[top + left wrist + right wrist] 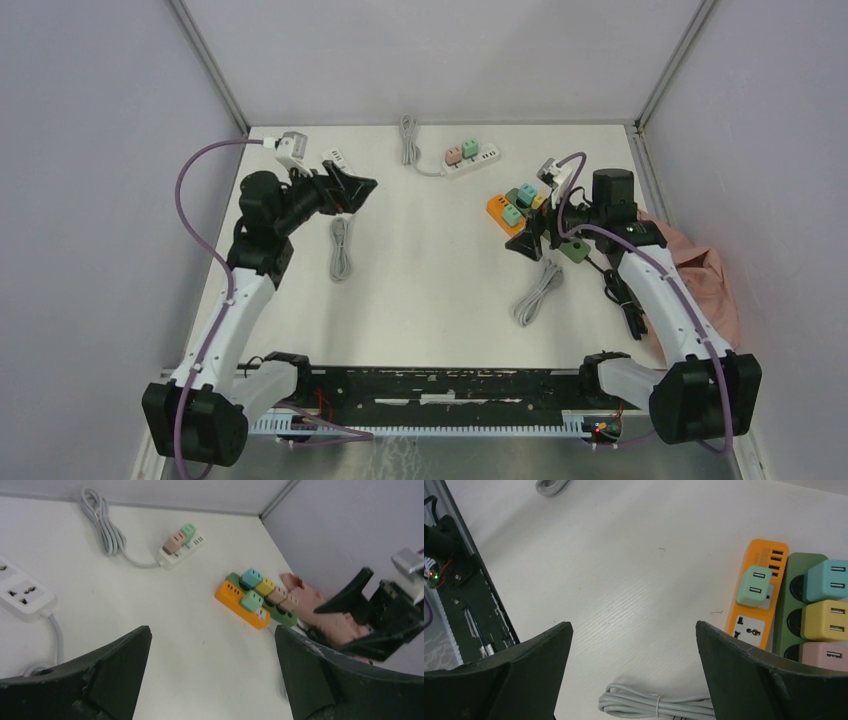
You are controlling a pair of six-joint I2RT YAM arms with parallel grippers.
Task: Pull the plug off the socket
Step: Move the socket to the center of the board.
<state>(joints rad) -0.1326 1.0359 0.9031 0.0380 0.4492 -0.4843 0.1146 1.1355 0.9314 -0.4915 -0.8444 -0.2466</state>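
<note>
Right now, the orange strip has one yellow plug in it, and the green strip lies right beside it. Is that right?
Not quite. The plug in the orange strip is mint green, not yellow. The yellow one sits on the green strip. The right wrist view shows this. The green strip does lie right beside the orange strip.

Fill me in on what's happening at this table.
Two robot arms are working at pulling plugs from power strips. The left tool and right tool are both open and empty. The right tool hovers near the orange strip, where a mint plug sits plugged in.
</note>
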